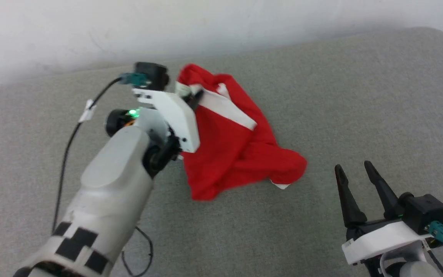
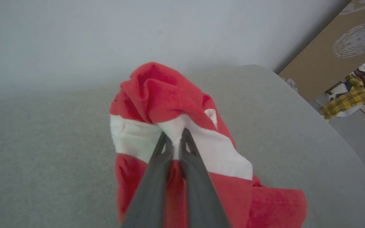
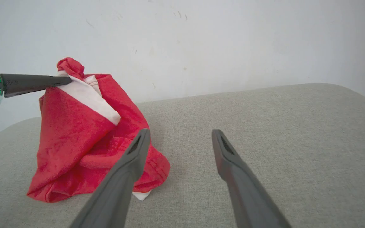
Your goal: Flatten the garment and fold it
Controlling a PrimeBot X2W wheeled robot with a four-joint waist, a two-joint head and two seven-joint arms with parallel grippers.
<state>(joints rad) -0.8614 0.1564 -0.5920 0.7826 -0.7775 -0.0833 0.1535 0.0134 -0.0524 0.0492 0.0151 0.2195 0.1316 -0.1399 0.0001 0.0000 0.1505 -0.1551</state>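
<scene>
Grey woven padded surface (image 1: 360, 96) against a plain white wall (image 1: 206, 23), with the garment (image 1: 229, 154) left of centre and toward the far edge: red, crumpled, its top end pulled up into a peak and its lower part heaped on the surface. The left gripper (image 2: 173, 134) is clamped on the white band at that peak, with the fingers pinched together and cloth between them. The right gripper (image 1: 354, 167) is spread wide with nothing in it, near the low right corner of the heap but apart from it. Risk judgement: the bite looks small and sits on the band alone, so a further pull could let the band slide out and the peak collapse. The cloth hangs twisted and layered, so a right-side grab at the near hem could take two layers at once and lock the wrinkle in instead of spreading it. Pulling from a single corner could drag the whole heap across the surface instead of flattening it. A black cable (image 1: 65, 154) loops beside the left forearm and could snag. Writing: none is readable. The small white tag (image 1: 88, 109) on the cable looks blank at this size, the brown panel (image 2: 356, 39) in the left wrist view carries a pale round swirl print with no legible letters, and the forearm has black square markers (image 1: 79, 246) without text.
</scene>
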